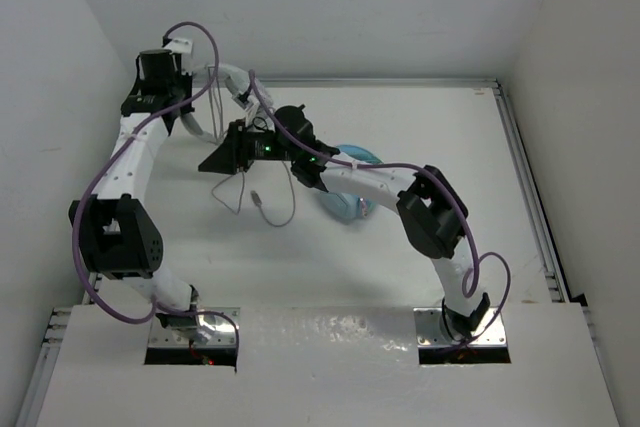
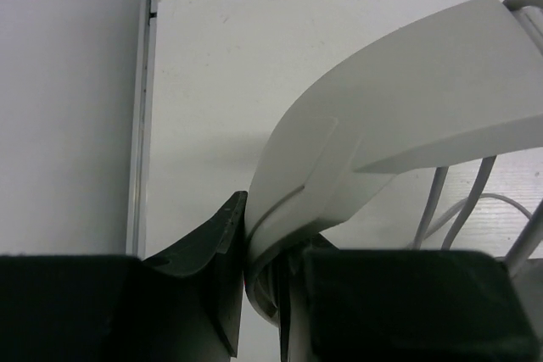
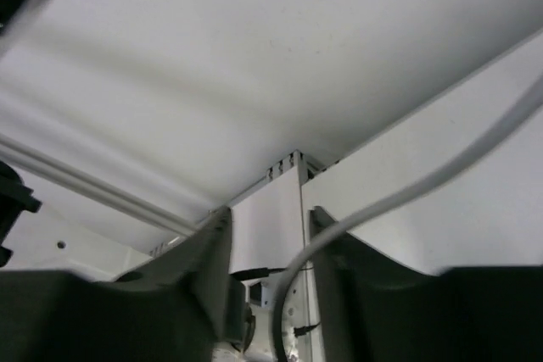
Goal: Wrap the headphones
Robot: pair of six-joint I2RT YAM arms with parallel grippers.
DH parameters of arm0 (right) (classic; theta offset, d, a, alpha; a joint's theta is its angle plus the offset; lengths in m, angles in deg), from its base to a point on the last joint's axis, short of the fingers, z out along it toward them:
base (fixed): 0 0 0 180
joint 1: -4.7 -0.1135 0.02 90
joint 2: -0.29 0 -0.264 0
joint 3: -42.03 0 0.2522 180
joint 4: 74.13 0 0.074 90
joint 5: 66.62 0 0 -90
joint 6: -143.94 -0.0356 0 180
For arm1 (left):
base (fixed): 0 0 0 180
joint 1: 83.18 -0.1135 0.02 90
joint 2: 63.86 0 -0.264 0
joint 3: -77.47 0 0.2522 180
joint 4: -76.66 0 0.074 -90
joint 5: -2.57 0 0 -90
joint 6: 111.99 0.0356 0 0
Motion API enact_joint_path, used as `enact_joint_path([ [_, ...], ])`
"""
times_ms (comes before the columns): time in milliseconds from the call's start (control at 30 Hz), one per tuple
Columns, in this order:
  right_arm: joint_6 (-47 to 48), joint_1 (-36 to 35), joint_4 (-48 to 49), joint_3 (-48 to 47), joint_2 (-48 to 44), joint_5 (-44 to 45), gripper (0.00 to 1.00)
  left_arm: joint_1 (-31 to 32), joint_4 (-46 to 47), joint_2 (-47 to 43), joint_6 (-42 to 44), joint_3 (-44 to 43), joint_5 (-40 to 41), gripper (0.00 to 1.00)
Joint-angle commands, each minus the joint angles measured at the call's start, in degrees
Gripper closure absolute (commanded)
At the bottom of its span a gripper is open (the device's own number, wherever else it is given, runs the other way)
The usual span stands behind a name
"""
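Note:
The headphones are held up above the table at the back left. Their pale grey headband (image 2: 382, 99) fills the left wrist view, and my left gripper (image 2: 267, 239) is shut on it. In the top view the left gripper (image 1: 244, 105) sits just behind the right wrist, with a white part of the headphones (image 1: 197, 125) to its right. The thin whitish cable (image 1: 240, 205) hangs in loops down to the table. My right gripper (image 1: 224, 157) is open, and the cable (image 3: 407, 188) runs through the gap between its fingers (image 3: 212, 252). The ear cups are hidden.
A light blue bowl stands on the table under the right forearm. White walls close in on the left, back and right. A metal rail (image 1: 530, 197) runs along the table's right edge. The two arms cross closely at the back left.

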Motion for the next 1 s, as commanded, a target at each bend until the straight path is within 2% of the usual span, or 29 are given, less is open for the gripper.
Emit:
enact_joint_path([
  [0,4.95,0.41,-2.30,0.63,-1.48,3.09,0.56,-0.61,4.34,-1.04,-5.60,-3.78,-4.67,1.00],
  [167,14.42,0.32,-7.30,1.60,-0.08,6.35,0.51,-4.48,0.05,-0.69,-9.64,-9.39,-14.23,1.00],
  [300,24.54,0.14,-11.27,2.12,2.21,5.74,0.37,-7.29,-3.48,-0.42,-11.14,-14.76,-19.26,1.00],
  [367,29.81,0.23,-10.57,4.58,2.13,8.45,0.24,-8.52,-5.06,-0.51,-12.71,-16.61,-23.63,1.00],
  [400,31.05,0.23,-9.96,7.29,1.95,9.86,0.08,-9.48,-5.42,-0.60,-13.16,-18.18,-25.23,1.00],
  [433,34.45,0.23,-9.25,8.53,1.43,11.61,0.01,-9.76,-5.77,-0.95,-13.60,-18.89,-27.77,1.00],
  [600,38.88,0.32,-7.94,12.84,1.16,15.49,0.01,-10.11,-7.00,-2.79,-13.95,-20.83,-32.80,1.00],
  [767,39.06,0.23,5.15,18.73,2.38,14.53,0.01,-10.20,-9.11,-3.06,-13.95,-24.79,-33.68,1.00],
  [867,40.81,0.32,15.07,22.33,3.70,9.90,0.01,-10.11,-9.64,-3.06,-13.95,-26.19,-34.04,1.00],
  [900,43.34,0.32,20.67,23.39,3.97,9.09,0.01,-10.20,-9.99,-2.89,-13.95,-27.15,-33.60,1.00],
  [967,46.94,0.32,24.40,24.89,5.19,9.69,0.01,-10.11,-10.60,-2.45,-13.43,-28.47,-32.90,1.00],
])
